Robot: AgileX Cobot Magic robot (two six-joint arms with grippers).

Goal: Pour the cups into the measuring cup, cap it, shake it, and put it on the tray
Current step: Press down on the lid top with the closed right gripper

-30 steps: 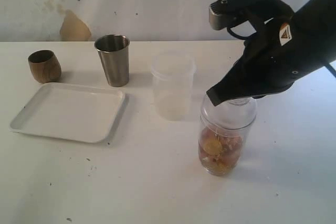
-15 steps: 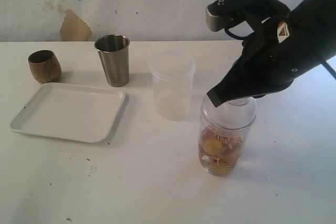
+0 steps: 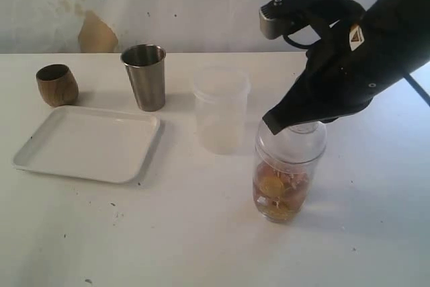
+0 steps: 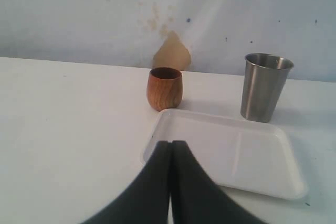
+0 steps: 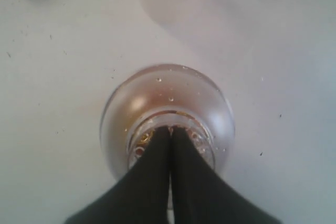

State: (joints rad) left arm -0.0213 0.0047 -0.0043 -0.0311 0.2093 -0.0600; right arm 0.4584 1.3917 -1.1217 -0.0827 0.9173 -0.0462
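One measuring cup (image 3: 282,189): stood upright on the white table (image 3: 168,240), right of centre in the exterior view; the lower half is filled with amber and yellowish pieces.
Cap: a clear dome lid (image 3: 290,144) is seated on the rim; droplets are seen on its inner face in the right wrist view.
Right gripper (image 5: 170,129): fingers are pressed together with no gap; the tips are set on the lid's short neck, and nothing is clamped between them.
Right arm pose: reached in from the right of the exterior view, wrist carried high, fingers slanted down onto the lid.
Step in hand: judged to be capping, with the lid being pushed home. Pouring is judged done, since the contents are in the measuring cup.
Next move: a true hold is called for before shaking. The fingers would have to be parted and closed round the neck or the body, as closed tips on top cannot lift it.
Frosted plastic cup (image 3: 220,109): stood just behind and left of the measuring cup, apart from it.
Tray (image 3: 87,142): well apart to the left, nothing on it; the frosted cup lies near that path.
Steel tumbler (image 3: 144,76): upright just behind the tray's far right corner.
Wooden cup (image 3: 56,84): upright behind the far left corner; the insides of both cups cannot be made out.
Left gripper (image 4: 171,144): fingers closed flat against each other, empty, held well above the table.
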